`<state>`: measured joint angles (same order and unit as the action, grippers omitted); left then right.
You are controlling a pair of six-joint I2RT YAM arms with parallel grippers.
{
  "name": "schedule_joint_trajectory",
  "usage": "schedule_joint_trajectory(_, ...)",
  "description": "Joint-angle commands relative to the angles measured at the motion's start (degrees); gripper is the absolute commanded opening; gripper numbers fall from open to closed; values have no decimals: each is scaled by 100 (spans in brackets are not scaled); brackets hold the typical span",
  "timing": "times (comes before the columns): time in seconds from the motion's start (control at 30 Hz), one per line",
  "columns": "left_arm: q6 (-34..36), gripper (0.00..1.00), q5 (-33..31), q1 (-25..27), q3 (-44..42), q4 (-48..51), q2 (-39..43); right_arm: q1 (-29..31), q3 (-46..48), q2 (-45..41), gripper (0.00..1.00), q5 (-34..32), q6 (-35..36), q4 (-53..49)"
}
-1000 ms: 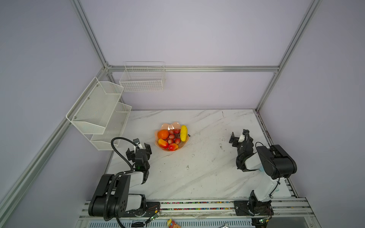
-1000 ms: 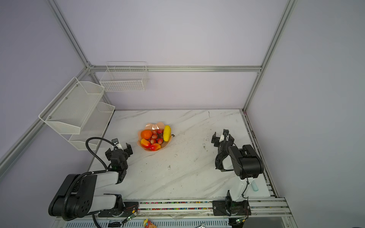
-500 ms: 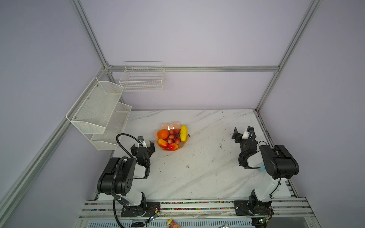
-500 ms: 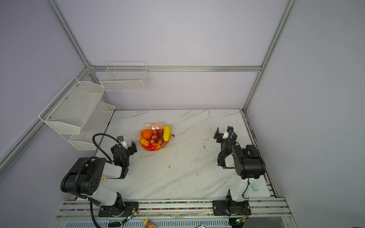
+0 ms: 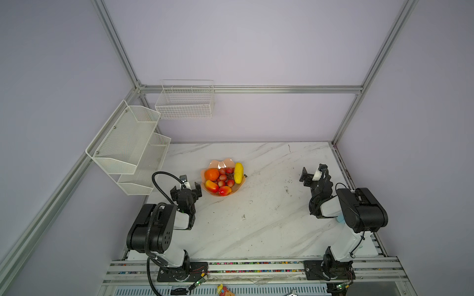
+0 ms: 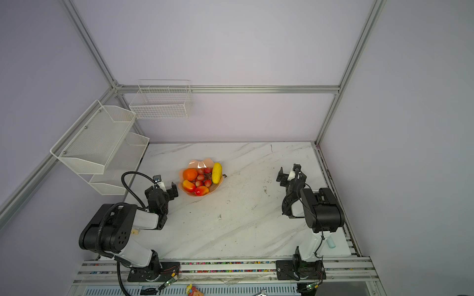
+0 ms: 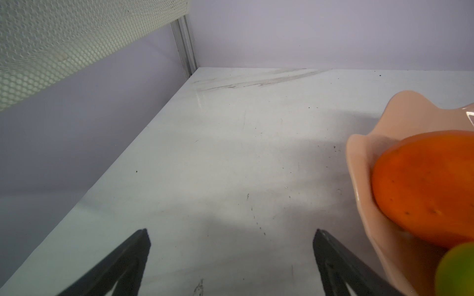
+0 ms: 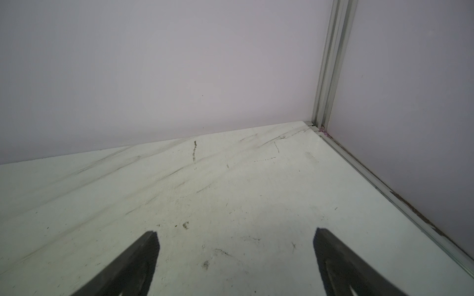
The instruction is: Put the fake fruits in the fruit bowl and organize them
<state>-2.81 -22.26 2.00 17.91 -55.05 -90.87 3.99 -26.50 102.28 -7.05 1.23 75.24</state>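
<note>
The peach-pink scalloped fruit bowl point(image 5: 222, 162) point(image 6: 201, 162) sits left of the table's middle. It holds the fake fruits: a round orange point(image 5: 211, 174), red grapes point(image 5: 225, 177), a yellow oblong fruit point(image 5: 238, 173) and two red-and-yellow mangoes point(image 5: 211, 186). My left gripper point(image 5: 185, 189) point(image 7: 231, 232) stands open and empty just left of the bowl. In its wrist view the bowl's rim point(image 7: 359, 164) and the orange point(image 7: 423, 184) are close beside one finger. My right gripper point(image 5: 313, 172) point(image 8: 236, 232) is open and empty over bare table near the right wall.
White mesh shelves point(image 5: 128, 146) hang over the table's left edge, and a wire basket point(image 5: 186, 102) is on the back wall. A light blue item point(image 6: 331, 242) lies by the right arm's base. A small beige figure point(image 6: 134, 232) lies under the left arm.
The left arm has lowered its gripper slightly, and the gripper has moved a little towards the bowl. The right gripper has shifted slightly towards the far right. Both stay open.
</note>
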Motion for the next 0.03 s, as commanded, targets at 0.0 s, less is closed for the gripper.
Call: schedule_joint_trajectory(0.0, 16, 100, 24, -28, 286, -206, 24, 47, -7, -35, 97, 57, 177, 94)
